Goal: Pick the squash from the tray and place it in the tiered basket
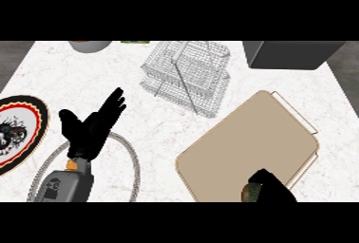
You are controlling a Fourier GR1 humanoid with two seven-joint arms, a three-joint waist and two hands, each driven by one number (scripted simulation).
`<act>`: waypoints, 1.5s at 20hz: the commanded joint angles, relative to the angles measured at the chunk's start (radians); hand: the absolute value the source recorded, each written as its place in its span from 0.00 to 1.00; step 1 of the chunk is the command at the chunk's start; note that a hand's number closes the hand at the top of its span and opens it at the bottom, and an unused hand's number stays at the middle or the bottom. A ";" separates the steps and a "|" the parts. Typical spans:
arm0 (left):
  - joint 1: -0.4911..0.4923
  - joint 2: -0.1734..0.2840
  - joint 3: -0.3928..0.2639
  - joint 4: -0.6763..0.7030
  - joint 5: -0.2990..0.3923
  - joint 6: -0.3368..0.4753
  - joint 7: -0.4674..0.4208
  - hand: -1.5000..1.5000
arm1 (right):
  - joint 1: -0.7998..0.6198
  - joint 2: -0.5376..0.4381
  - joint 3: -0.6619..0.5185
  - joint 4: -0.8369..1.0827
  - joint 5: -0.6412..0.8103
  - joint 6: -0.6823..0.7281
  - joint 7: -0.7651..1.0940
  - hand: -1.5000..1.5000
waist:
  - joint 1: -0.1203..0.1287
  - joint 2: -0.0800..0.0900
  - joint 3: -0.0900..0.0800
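Progress: judging by the layout, the pick is under way or just made; the squash (251, 191) is at the tray's near edge, and nothing shows in the tiered basket (186, 76).
Left to do: lift the squash free of the tray (238, 152), carry it toward 11 o'clock across the tabletop (161, 123), and set it into one of the basket's tiers.
Squash: a small greenish-brown patch at 5 o'clock of the view, at the tray's lower edge, mostly hidden.
Right robot hand (275, 190): at 5 o'clock, coming in from the lower edge, touching the squash on its right side; its fingers look curled round the squash, clamped on it, though most of the hand is cut off by the frame.
Squash relative to right robot hand: directly at the hand's 9 o'clock, in contact, with no gap showing.
Left robot hand (95, 124): at 9 o'clock of the view, fingers straight and apart, pointing up, resting and holding nothing, well apart from the squash.
Tiered basket: wire, at 12 o'clock, just beyond the tray's far corner.
Other things: a patterned plate (17, 133) at the left edge; a dark box (291, 53) at 1 o'clock.
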 commanded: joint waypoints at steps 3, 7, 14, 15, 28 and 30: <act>-0.014 -0.012 0.001 -0.007 0.000 0.022 0.038 0.50 | -0.046 0.074 0.197 -0.162 0.078 0.039 0.293 1.00 | -0.001 0.008 0.038; 0.010 -0.013 0.004 -0.014 -0.002 0.021 0.009 0.50 | -0.099 0.076 0.249 -0.300 0.151 0.037 0.398 1.00 | -0.004 0.006 0.038; -0.004 -0.002 0.014 0.013 0.001 0.006 0.000 0.50 | -0.279 0.077 0.357 -0.468 0.413 0.262 0.497 1.00 | -0.003 0.010 0.035; -0.003 0.001 0.015 0.003 0.001 0.002 -0.011 0.50 | -0.312 0.077 0.366 -0.468 0.416 0.299 0.498 1.00 | 0.005 0.009 0.034; -0.003 -0.011 -0.017 -0.002 -0.015 -0.006 -0.005 0.50 | -0.632 0.077 0.146 -0.453 0.335 0.543 0.439 1.00 | 0.047 0.024 0.034; -0.022 0.006 -0.003 0.005 -0.007 -0.018 -0.002 0.50 | -0.680 0.077 0.114 -0.454 0.292 0.592 0.441 1.00 | 0.044 0.021 0.033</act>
